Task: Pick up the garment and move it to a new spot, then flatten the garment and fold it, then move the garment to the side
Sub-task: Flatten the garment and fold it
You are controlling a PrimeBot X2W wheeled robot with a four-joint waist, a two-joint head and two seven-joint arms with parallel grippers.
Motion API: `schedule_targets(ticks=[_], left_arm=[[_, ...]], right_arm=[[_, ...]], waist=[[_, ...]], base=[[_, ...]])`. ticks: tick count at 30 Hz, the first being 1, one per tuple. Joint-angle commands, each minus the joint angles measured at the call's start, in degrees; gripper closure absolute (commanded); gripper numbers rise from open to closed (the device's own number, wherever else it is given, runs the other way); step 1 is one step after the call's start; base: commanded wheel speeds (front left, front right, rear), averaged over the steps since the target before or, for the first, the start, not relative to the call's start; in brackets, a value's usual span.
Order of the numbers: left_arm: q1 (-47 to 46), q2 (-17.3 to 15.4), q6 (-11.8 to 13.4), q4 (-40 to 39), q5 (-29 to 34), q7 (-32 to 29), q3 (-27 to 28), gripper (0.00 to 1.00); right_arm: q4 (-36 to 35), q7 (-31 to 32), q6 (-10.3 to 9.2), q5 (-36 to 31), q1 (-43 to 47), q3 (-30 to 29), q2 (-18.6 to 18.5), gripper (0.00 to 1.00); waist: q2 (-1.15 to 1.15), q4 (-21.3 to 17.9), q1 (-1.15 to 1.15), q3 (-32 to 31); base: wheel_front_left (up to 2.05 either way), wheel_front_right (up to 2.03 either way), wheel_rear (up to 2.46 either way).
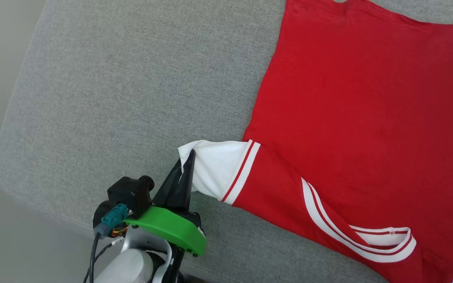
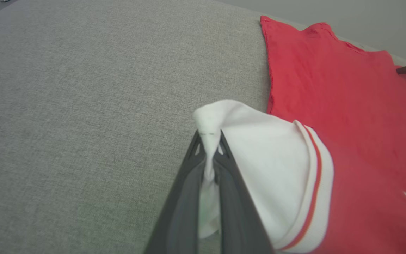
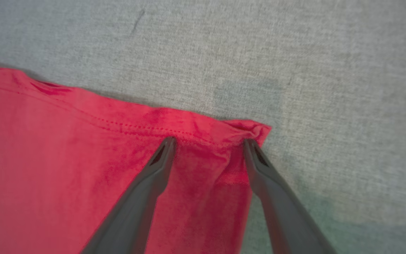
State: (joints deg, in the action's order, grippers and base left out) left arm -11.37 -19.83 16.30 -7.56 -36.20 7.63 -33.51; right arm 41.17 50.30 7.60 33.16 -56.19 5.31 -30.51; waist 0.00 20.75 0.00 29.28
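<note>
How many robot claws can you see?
2. The left gripper is shut on the white sleeve end of the garment. The right gripper is open, with its fingertips at a red hem corner.

A: Support noted: a grey woven padded surface (image 1: 132,98); one rounded corner (image 1: 8,173) is seen at the left of the head view; a stitched seam is traced along its edge.

B: Load recorded: one red garment (image 1: 360,118), spread flat over the right part; its white sleeve end (image 1: 214,169), bordered by red-and-white stripes, is drawn out leftward over the grey weave.

A: Hem checked in the right wrist view: the stitched red edge is laid on the cloth; the hem corner (image 3: 256,128) is slightly rumpled; a darker patch (image 3: 247,95) is noted in the weave just beyond.

B: The sleeve tip is held up off the surface.
</note>
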Motion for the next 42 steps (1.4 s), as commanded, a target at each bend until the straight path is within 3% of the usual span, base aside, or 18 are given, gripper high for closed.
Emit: schedule_targets(ticks=[1, 2, 3, 12, 22, 32, 36, 42], left_arm=[[-1.50, 0.24, -0.31, 0.29, 0.33, 0.56, 0.10, 1.00], [-1.58, 0.25, -0.33, 0.43, 0.29, 0.59, 0.11, 1.00], [-1.62, 0.25, -0.33, 0.53, 0.27, 0.62, 0.13, 1.00], [-0.68, -0.09, 0.15, 1.96, -0.70, 0.25, 0.51, 1.00], [3.08, -3.19, 1.28, 4.25, -2.89, -1.00, 2.73, 1.00], [8.75, -6.72, 2.70, 4.95, -5.98, -2.52, 5.47, 1.00], [10.74, -7.79, 3.24, 5.11, -7.06, -2.93, 6.43, 1.00], [12.77, -9.14, 4.08, 4.84, -8.31, -3.80, 7.61, 1.00]], right_arm=[[3.52, 1.73, -0.11, 0.41, 3.32, 1.40, 1.74, 0.27], [3.99, 2.44, -0.11, 0.66, 3.41, 1.52, 1.79, 0.77], [4.20, 2.75, -0.11, 0.79, 3.44, 1.65, 1.87, 1.00], [4.31, 1.91, -0.11, 1.00, 2.15, 2.12, 0.33, 1.00], [-1.23, -3.44, -0.11, 2.53, 7.54, 4.54, -2.62, 1.00], [-11.21, -9.57, -0.11, 7.47, 25.91, 1.58, -4.36, 1.00], [-16.60, -11.59, -0.11, 8.09, 35.16, -1.51, -3.51, 1.00], [-25.26, -12.70, -0.11, 7.09, 49.07, -8.30, 0.64, 1.00]], waist=[[0.00, 0.40, 0.00, 0.38], [0.00, 0.34, 0.00, 0.29], [0.00, 0.28, 0.00, 0.20], [0.00, -1.07, 0.00, -3.18], [0.00, -6.70, 0.00, -11.27], [0.00, -13.74, 0.00, -18.12], [0.00, -16.37, 0.00, -19.73], [0.00, -19.26, 0.00, -21.44]], base=[[0.00, 0.00, 0.00], [0.00, 0.00, 0.00], [0.00, 0.00, 0.00], [0.00, 0.00, 0.00], [0.00, 0.00, 0.00], [0.00, 0.00, 0.00], [0.00, 0.00, 0.00], [0.00, 0.00, 0.00]])
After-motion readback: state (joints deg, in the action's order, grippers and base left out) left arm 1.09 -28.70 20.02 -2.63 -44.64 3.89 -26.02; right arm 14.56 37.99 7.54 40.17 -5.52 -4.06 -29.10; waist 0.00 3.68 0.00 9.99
